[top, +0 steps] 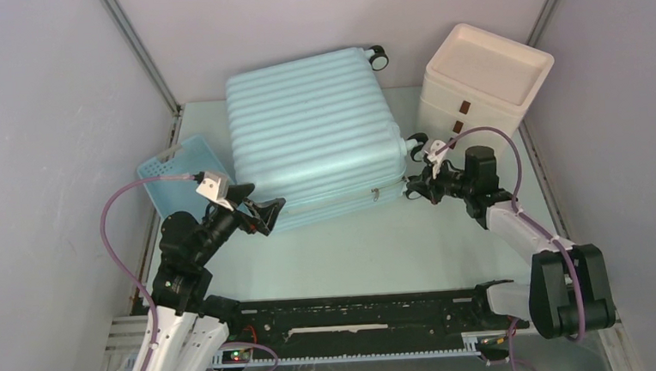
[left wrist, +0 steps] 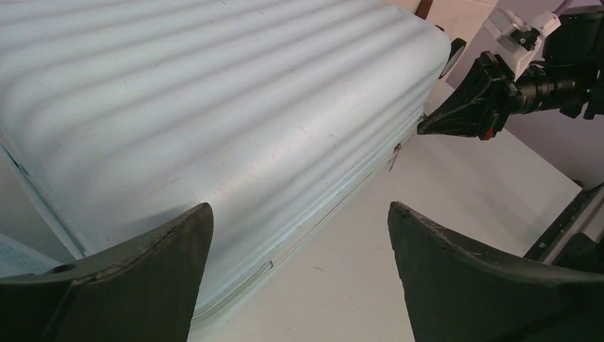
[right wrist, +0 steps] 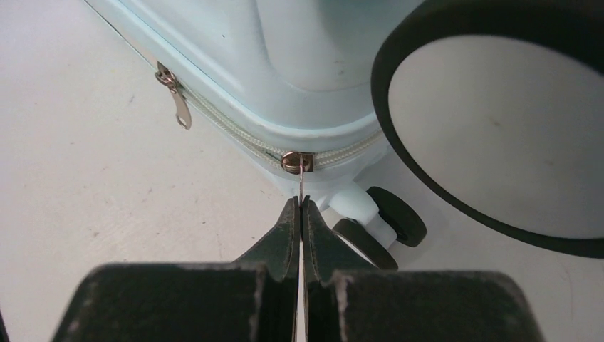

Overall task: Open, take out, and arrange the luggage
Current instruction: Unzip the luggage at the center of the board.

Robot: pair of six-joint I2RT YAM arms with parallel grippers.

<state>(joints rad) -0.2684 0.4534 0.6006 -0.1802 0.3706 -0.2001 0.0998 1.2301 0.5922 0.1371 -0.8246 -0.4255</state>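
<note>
The luggage point(top: 312, 126), a pale mint ribbed hard-shell suitcase, lies flat and zipped at the table's middle back. My right gripper point(top: 411, 187) is at its front right corner beside a wheel point(top: 416, 140). In the right wrist view this gripper point(right wrist: 300, 201) is shut on the thin metal zipper pull point(right wrist: 302, 178) hanging from the slider point(right wrist: 297, 162). A second pull point(right wrist: 181, 114) dangles free further left on the zip. My left gripper point(top: 262, 214) stands open at the suitcase's front left corner, and in its wrist view point(left wrist: 299, 206) nothing is between the fingers.
A small blue slatted basket point(top: 173, 173) sits left of the suitcase, behind my left arm. A cream-white box with brown drawer tabs point(top: 481, 77) stands at the back right. Grey walls close in on both sides.
</note>
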